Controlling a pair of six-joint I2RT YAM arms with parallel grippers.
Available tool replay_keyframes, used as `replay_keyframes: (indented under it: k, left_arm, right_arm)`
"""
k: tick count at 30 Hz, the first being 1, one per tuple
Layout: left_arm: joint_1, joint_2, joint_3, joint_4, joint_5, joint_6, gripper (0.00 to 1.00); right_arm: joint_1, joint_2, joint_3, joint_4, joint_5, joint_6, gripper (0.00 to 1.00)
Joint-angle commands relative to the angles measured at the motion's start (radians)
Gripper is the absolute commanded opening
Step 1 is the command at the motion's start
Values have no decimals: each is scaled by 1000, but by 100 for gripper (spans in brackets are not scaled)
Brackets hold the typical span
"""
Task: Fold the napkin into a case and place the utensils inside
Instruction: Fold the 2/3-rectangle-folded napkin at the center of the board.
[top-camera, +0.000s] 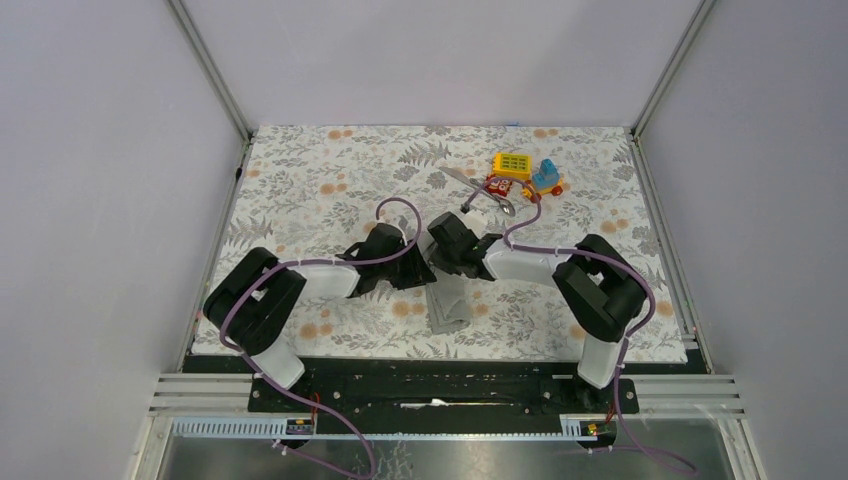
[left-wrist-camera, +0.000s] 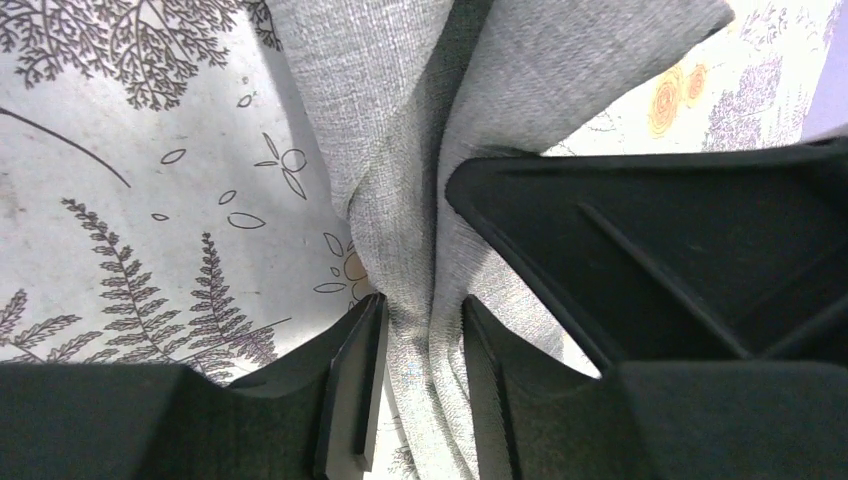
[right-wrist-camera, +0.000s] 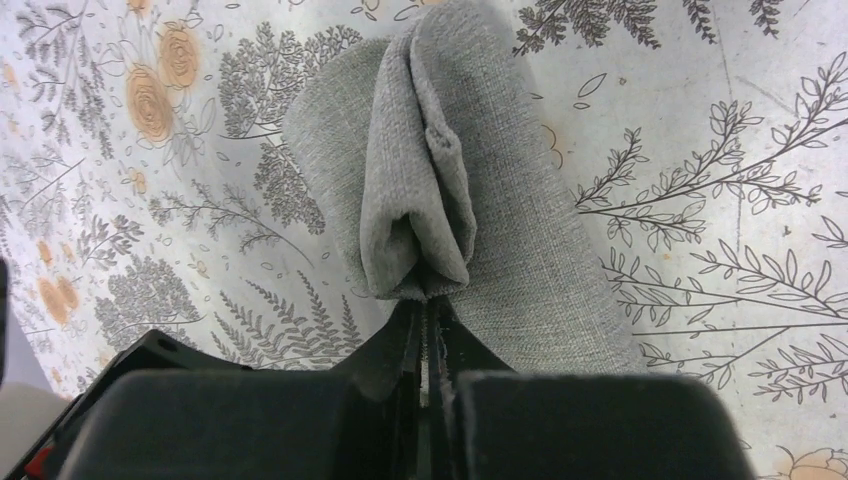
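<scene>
— Where's the napkin (top-camera: 447, 305)?
— Middle of the desk (top-camera: 300, 180), toward the near edge. My right fingers (right-wrist-camera: 445, 335) are clenched on its bunched grey hem, and my left fingers (left-wrist-camera: 355, 380) are closing on a raised, creased fold.
— And overhead?
— Both hands' fingertips are hidden there. Only that view shows the utensils (top-camera: 487, 192), near the far edge beside the toy blocks (top-camera: 512, 165).

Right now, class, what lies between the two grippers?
The grey napkin: it is bunched between the left gripper and the right gripper, the right pinching it, the left still closing on it. Both wrist views show this best.
</scene>
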Motion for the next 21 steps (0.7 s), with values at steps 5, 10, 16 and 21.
replay_keyframes:
  k: [5, 10, 16, 21]
  left_arm:
    - [2, 39, -87, -55, -132, 13, 34]
    - [2, 38, -106, -39, -103, 18, 30]
    - [2, 23, -113, -35, -88, 20, 29]
    - [2, 22, -111, -39, -88, 20, 29]
  right_arm:
    - [10, -125, -7, 29, -31, -98, 34]
    - [-17, -197, 10, 11, -161, -356, 63]
    - [-153, -175, 6, -12, -429, -459, 65]
    - [-198, -131, 24, 26, -477, -515, 68]
